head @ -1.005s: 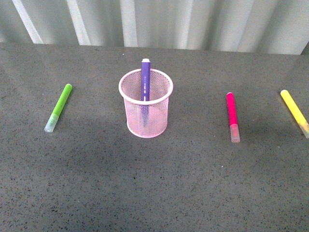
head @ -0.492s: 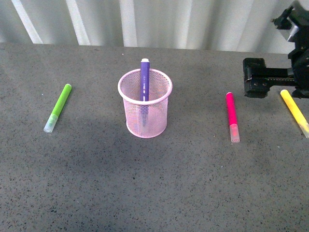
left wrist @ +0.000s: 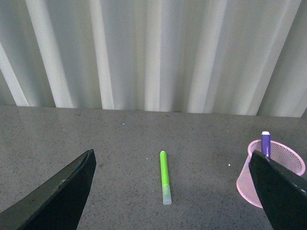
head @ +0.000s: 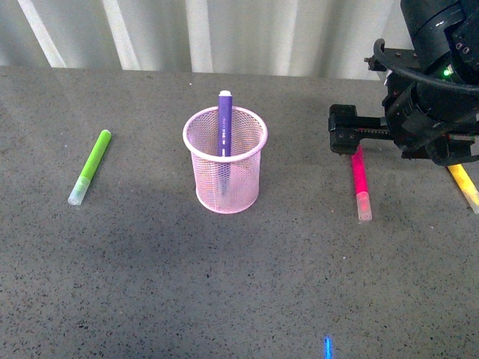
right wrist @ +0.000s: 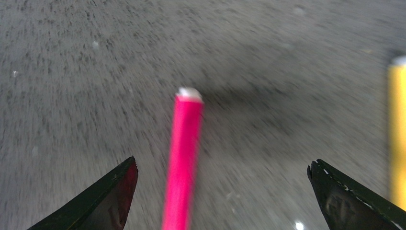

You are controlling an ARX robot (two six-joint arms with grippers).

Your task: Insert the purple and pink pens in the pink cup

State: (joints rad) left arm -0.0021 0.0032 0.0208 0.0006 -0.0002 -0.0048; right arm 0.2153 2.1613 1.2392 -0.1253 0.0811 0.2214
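Your right hand point(right wrist: 221, 167) hangs spread wide over the slim magenta-pink marker pen point(right wrist: 184, 153), a finger on either side and neither touching. I judge it is lined up to close across the barrel. That pen lies flat on the speckled dark grey tabletop point(head: 224, 299), well apart from the light pink wire-mesh cup point(head: 224, 183). The dark purple pen point(head: 224, 123) already stands in the cup, leaning on its rim. Your left hand point(left wrist: 171, 160) is spread and empty. A pale corrugated wall point(head: 262, 37) backs the tabletop.

Pink mesh cup point(head: 239, 183), purple pen point(head: 224, 120), magenta pen point(head: 360, 178), lime-green pen point(head: 93, 161), yellow pen point(head: 465, 184)
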